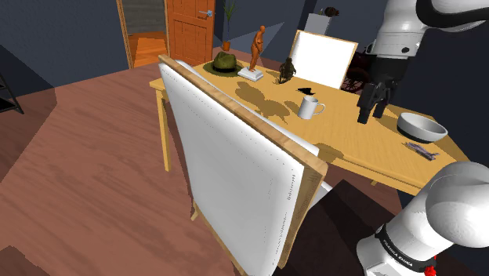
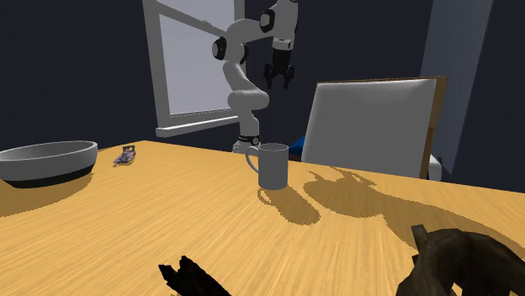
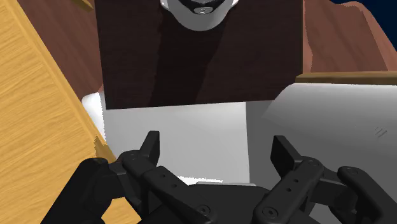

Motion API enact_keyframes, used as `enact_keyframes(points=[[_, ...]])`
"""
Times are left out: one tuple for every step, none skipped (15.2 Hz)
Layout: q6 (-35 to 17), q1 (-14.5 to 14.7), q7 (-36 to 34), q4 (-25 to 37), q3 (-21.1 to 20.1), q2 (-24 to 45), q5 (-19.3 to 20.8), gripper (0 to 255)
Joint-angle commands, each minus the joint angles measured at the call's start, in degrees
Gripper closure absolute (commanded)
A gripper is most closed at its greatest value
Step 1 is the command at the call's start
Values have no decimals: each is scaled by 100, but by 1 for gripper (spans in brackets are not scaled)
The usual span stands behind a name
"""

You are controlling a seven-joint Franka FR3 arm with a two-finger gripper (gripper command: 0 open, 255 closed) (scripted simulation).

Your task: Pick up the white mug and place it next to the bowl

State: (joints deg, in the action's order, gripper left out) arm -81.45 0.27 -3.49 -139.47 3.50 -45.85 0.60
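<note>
On the table (image 1: 356,141), beside a small grey object, the bowl (image 1: 421,125) sits near one edge. The mug (image 1: 309,107) stands upright, well apart from it. In the shoulder view the gripper (image 1: 371,118) hangs between them, fingers spread and empty.

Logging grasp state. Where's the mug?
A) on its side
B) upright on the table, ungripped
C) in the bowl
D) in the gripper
B: the mug stands upright on the table, and the gripper is open, holding nothing.
</note>
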Motion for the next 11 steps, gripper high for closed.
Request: enact_keyframes(points=[[0, 0, 0, 0, 0, 0, 0, 0], [-176, -26, 82, -6, 77, 126, 73, 0], [-351, -51, 163, -4, 154, 257, 143, 0], [-525, -75, 242, 5, 230, 395, 208, 0], [-698, -98, 320, 22, 307, 538, 268, 0], [-869, -118, 397, 46, 384, 686, 324, 0], [-1038, -139, 473, 78, 459, 839, 374, 0], [-1205, -159, 550, 117, 533, 997, 419, 0], [-1369, -178, 626, 163, 606, 1159, 458, 0], [-1530, -195, 703, 217, 678, 1325, 491, 0], [-1688, -209, 779, 278, 751, 1495, 519, 0]])
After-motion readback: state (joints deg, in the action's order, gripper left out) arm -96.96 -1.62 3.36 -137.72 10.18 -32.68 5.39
